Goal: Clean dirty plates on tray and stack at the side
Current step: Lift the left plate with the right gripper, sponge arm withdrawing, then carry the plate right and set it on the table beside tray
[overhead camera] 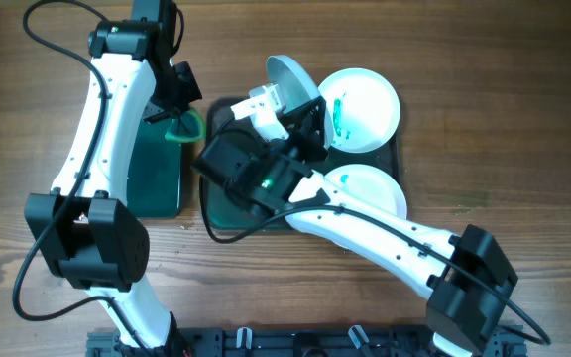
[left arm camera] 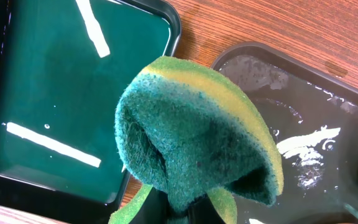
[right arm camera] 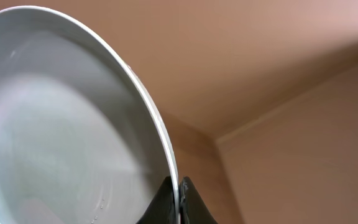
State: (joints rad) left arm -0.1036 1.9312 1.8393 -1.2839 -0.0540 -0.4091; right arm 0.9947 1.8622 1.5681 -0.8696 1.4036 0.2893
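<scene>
1 lifted plate (overhead camera: 290, 77) stood on edge above the middle of the tray's far edge, tilted. Its rim was pinched between the closed fingers of the right gripper (right arm camera: 179, 200). In the right wrist view its face looked white and wet, with a few small droplets near the lower edge.

The other 2 plates lay flat in the tray. The smeared plate (overhead camera: 365, 104) sat in the tray's far right corner, with a teal-green streak down its left half. The third plate (overhead camera: 373, 188) sat in the near right corner, partly covered by the right arm (overhead camera: 385, 233). In the left wrist view the tray's bare dark floor showed white streaks and wet patches.

Just left of the tray's far left corner, the left gripper (left arm camera: 186, 210) was clamped on a folded green sponge (left arm camera: 197, 130) with a yellow backing. The sponge hung over the strip of wood between the tray and the smaller tray (overhead camera: 157, 178). That deep green smaller tray lay just beside the tray's left edge, not touching it, and its floor was glossy and wet-looking. Both trays rested on the wooden table (overhead camera: 523, 119).
</scene>
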